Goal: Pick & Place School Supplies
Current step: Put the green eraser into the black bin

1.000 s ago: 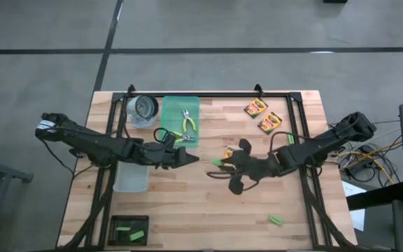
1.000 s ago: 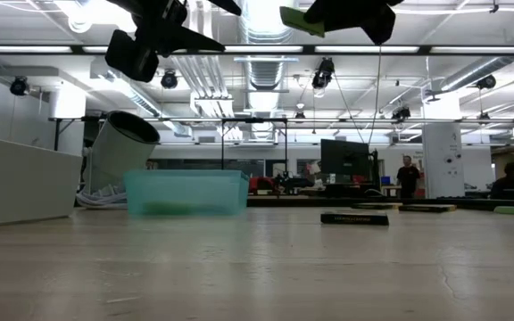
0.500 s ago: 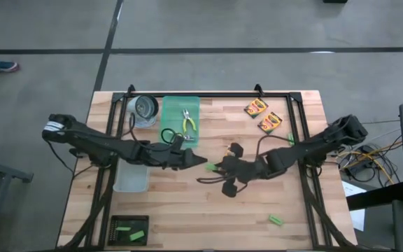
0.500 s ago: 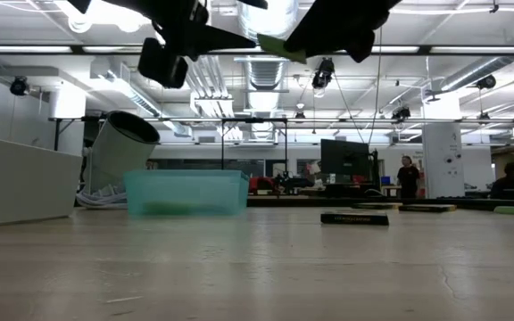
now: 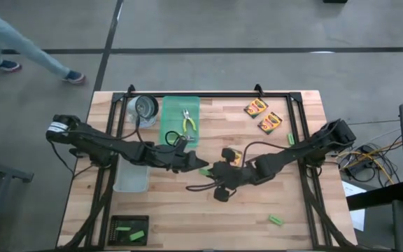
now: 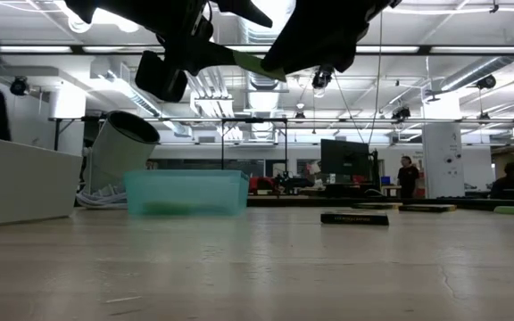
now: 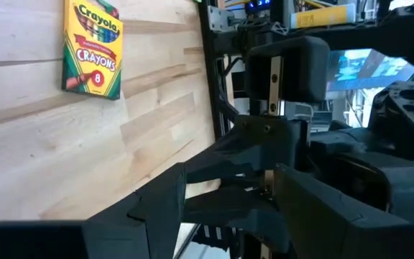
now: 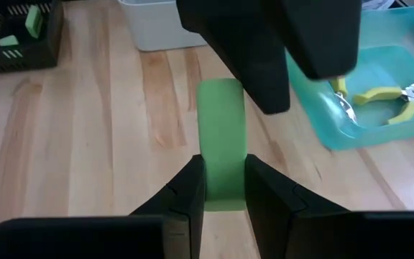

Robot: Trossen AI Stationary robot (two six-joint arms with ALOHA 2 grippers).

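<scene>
A green block [image 8: 221, 144] is clamped between the jaws of the right gripper [image 8: 223, 188], up in the air over the middle of the surface [image 5: 271, 203]. In the high view this is just below the frame's center. The left gripper [image 5: 200, 166] is right beside it, with its jaws wide apart and the tips close to the block's far end. It looks like the block is being passed from one arm to the other.

To do this well, the block should be kept very still by the right gripper. The left jaws should be slid around the free end of the block, then shut firmly. Only after that should the right jaws be let go. If they are let go too soon, the block may be dropped.

A crayon box [image 7: 92, 47] lies flat on the surface nearby. Pliers [image 8: 379, 97] rest in the teal tray [image 5: 168, 112], at the upper middle of the high view.
</scene>
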